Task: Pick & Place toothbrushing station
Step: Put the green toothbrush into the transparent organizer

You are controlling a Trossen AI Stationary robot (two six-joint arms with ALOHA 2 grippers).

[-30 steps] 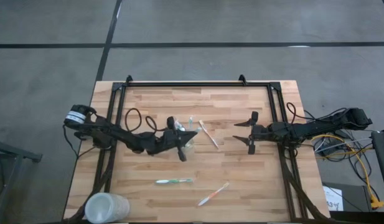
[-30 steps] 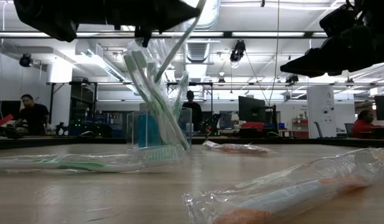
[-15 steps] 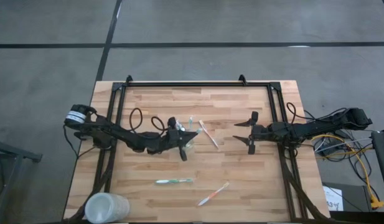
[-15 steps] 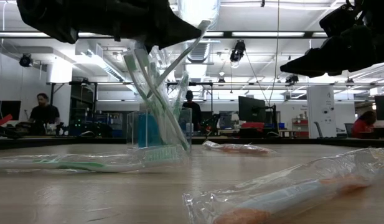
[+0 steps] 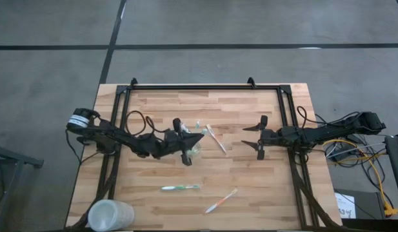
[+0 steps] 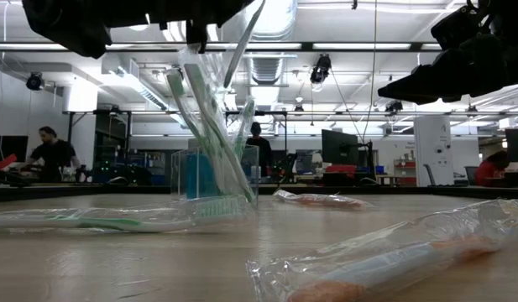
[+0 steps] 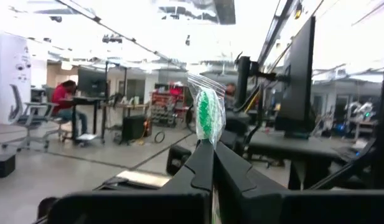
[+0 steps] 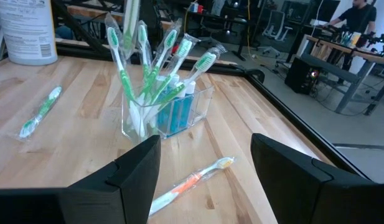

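Observation:
The toothbrushing station (image 8: 170, 115) is a clear holder near the table's middle (image 5: 195, 151), with several wrapped green brushes and blue tubes standing in it. My left gripper (image 5: 197, 136) hangs just above it, shut on a wrapped green toothbrush (image 7: 207, 112). In the low view that brush (image 6: 242, 42) slants down from the gripper toward the holder (image 6: 215, 180). My right gripper (image 5: 258, 138) waits open toward the table's right side, its fingers (image 8: 142, 165) facing the holder. My left gripper pinches the wrapped toothbrush between its two fingers just below the bristled head (image 7: 210, 144), which sticks up past the fingertips. The handle (image 6: 233, 63) hangs steeply below, down among the other brushes. Whether its lower end rests in the holder cannot be told.
Loose wrapped brushes lie on the wood: a green one (image 5: 180, 187) and an orange one (image 5: 221, 201) near the front, another (image 5: 216, 138) right of the holder. A large white labelled tub stands at the front left corner. The black frame (image 5: 205, 86) borders the table.
My left gripper has tipped its fingers upward and risen a little above the holder, staying shut. The held toothbrush has swung with it and now stands steeper. The holder has kept its place.

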